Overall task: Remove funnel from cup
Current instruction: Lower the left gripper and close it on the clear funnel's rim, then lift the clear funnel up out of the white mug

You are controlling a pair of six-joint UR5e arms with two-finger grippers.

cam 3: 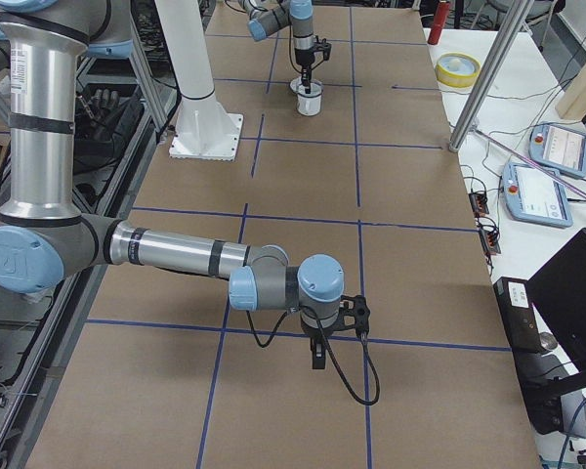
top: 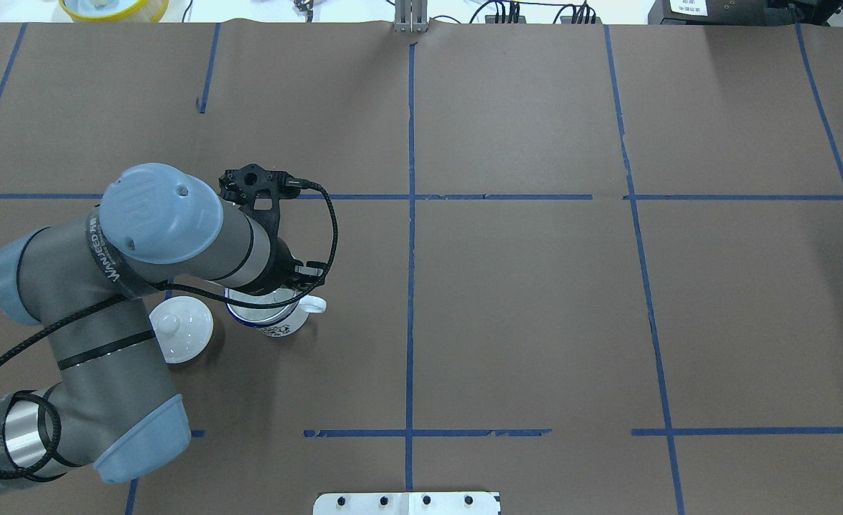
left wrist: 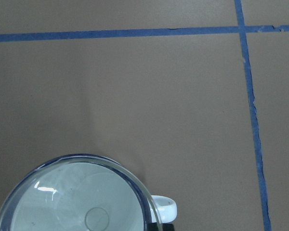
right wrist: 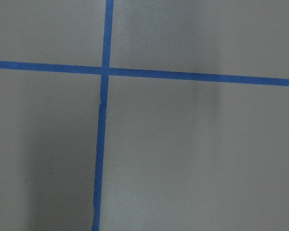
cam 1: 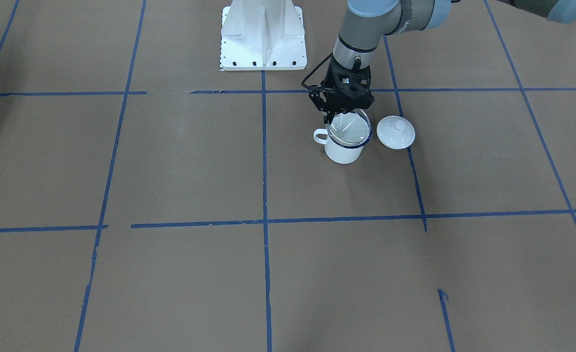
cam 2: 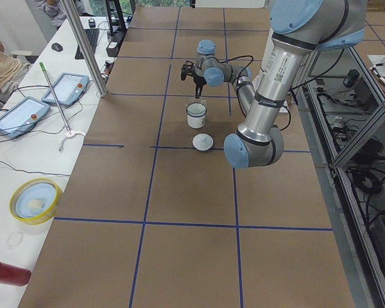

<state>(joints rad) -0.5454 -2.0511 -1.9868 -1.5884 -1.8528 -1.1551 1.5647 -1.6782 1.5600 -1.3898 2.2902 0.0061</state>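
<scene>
The white mug (cam 1: 344,152) with a dark blue rim stands left of the table's middle line in the overhead view (top: 278,325). Its handle points toward the centre. The clear funnel (cam 1: 350,129) sits in the mug, and its wide rim fills the bottom left of the left wrist view (left wrist: 86,202). My left gripper (cam 1: 327,120) points down at the rim on the handle side. It looks shut on the funnel's rim, and a dark fingertip (left wrist: 162,227) shows beside the rim. My right gripper (cam 3: 318,360) hangs far away over bare table, and I cannot tell whether it is open.
A round white knobbed lid (cam 1: 395,132) lies on the table right beside the mug, on the side away from the handle (top: 180,329). The white robot base (cam 1: 263,34) stands behind. Blue tape lines cross the brown table cover.
</scene>
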